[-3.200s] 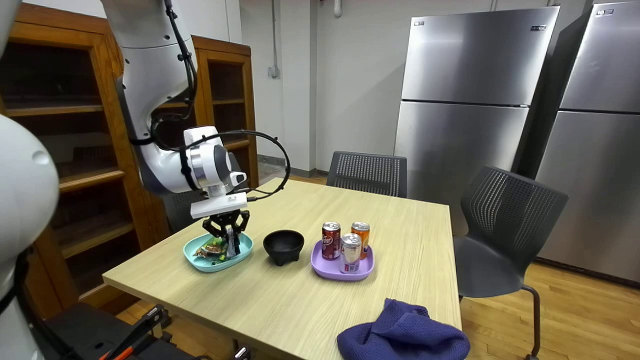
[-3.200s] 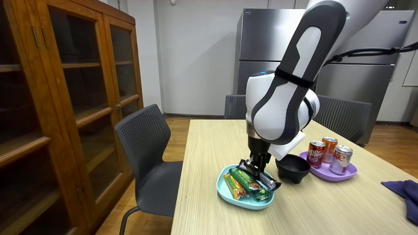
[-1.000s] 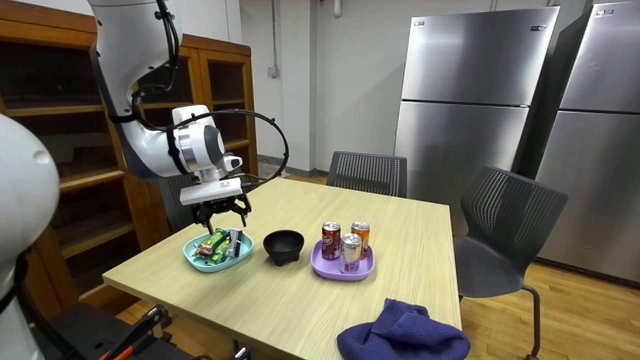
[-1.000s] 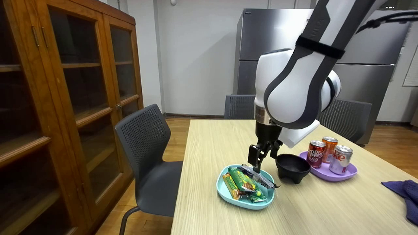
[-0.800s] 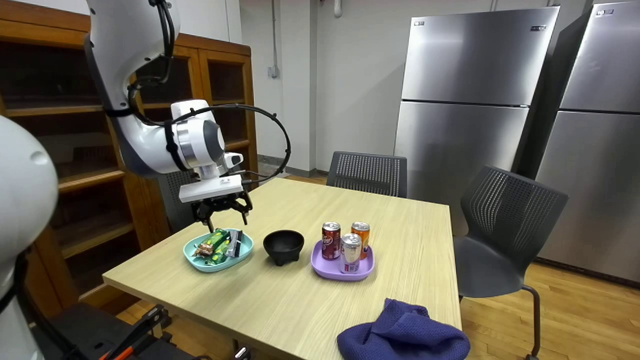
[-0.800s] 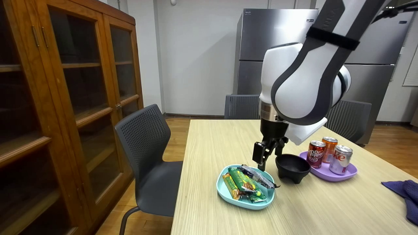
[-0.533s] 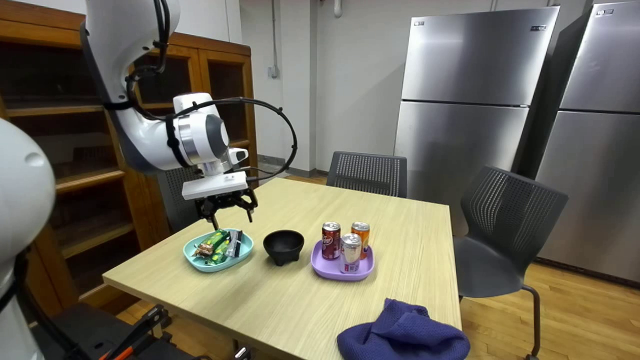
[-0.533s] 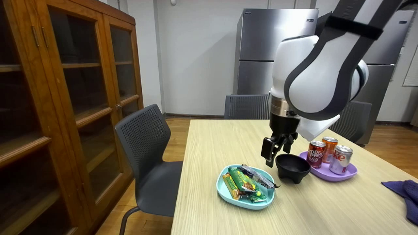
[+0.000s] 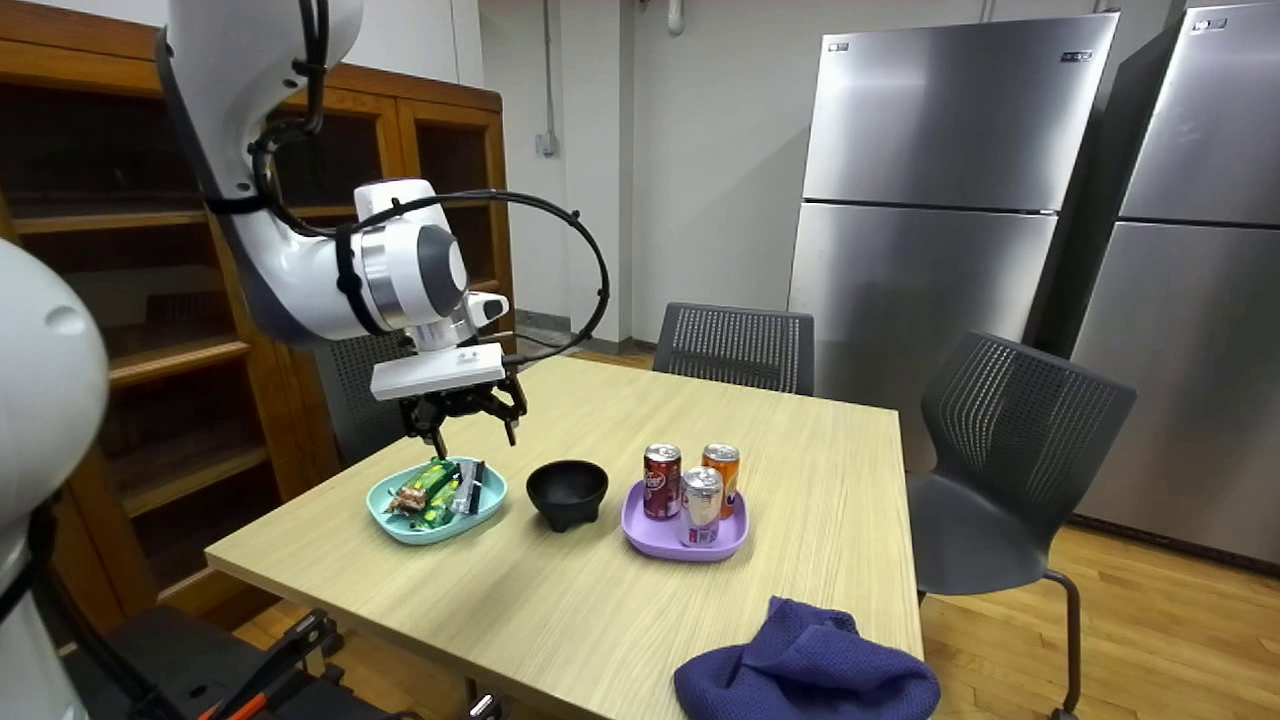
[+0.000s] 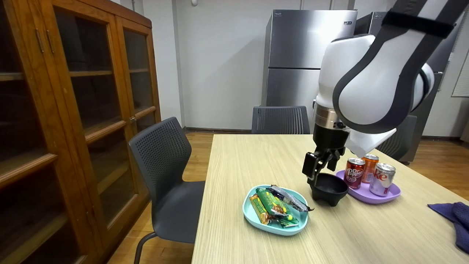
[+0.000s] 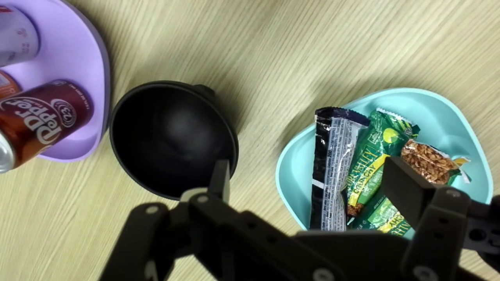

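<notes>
Wrist view: nothing is held by the gripper (image 11: 312, 173), and its fingers (image 11: 406, 187) are spread; no grasp is judged under way. In both exterior views, the gripper is raised above the table (image 9: 780, 430), near the black bowl (image 9: 567, 490) and the turquoise tray (image 10: 256, 222), neither being touched. Wrapped bars (image 11: 367, 164) are held in that tray; 3 cans (image 9: 662, 485) are carried by the purple tray (image 9: 652, 540).

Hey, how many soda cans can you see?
3, all upright on the purple tray: a dark red Dr Pepper can nearest the black bowl, a silver can, and an orange can partly hidden behind the silver one in an exterior view.
</notes>
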